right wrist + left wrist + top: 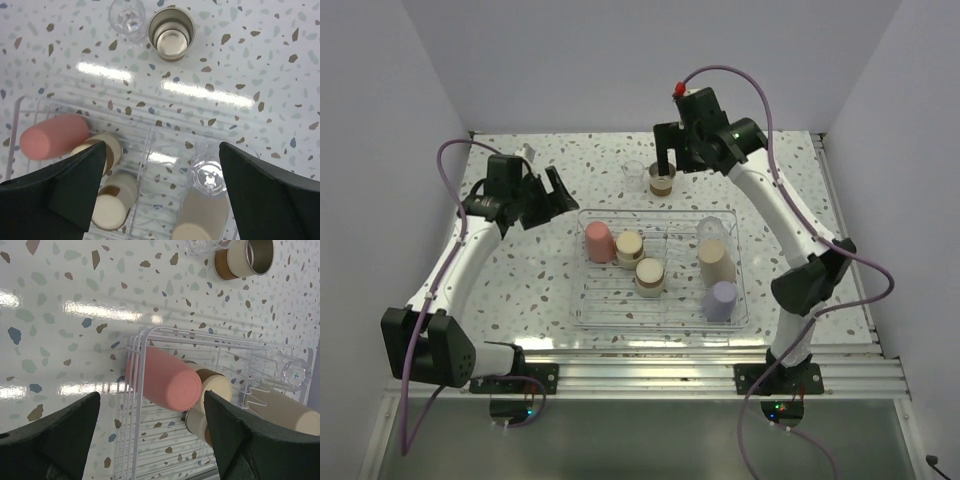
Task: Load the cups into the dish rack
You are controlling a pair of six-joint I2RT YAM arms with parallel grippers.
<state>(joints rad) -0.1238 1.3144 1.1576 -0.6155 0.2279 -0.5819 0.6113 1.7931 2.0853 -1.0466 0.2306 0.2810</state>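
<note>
The dish rack (650, 322) sits at the centre of the table (520, 280), between the two arms. Six cups stand in it, bases up. The coral-pink cup (600, 241) is at the rack's left end. Just beside it is one steel cup with a tan base (629, 246), and a second steel cup (649, 275) stands nearer the arm bases. At the right end, a clear cup (710, 229), the tall beige cup (716, 263) and the lavender cup (721, 300) form a row from far to near. Two cups stand outside the rack, on the table just beyond its far wall. These are a third steel cup (661, 183), upright with its mouth up, and a second clear cup (634, 176) just beside it on the left. The left end effector (548, 203) is released, with its jaws spread wide. It hangs above the table beside the rack's far-left corner and grasps nothing. In the left wrist view, the coral-pink cup (165, 382) shows between the fingers (55, 440). The right end effector (666, 162) is also released and empty. It is positioned above the far side of the table, over the third steel cup. In the right wrist view, that cup (171, 32) and the second clear cup (127, 15) lie well ahead of the spread fingers (270, 190).
</note>
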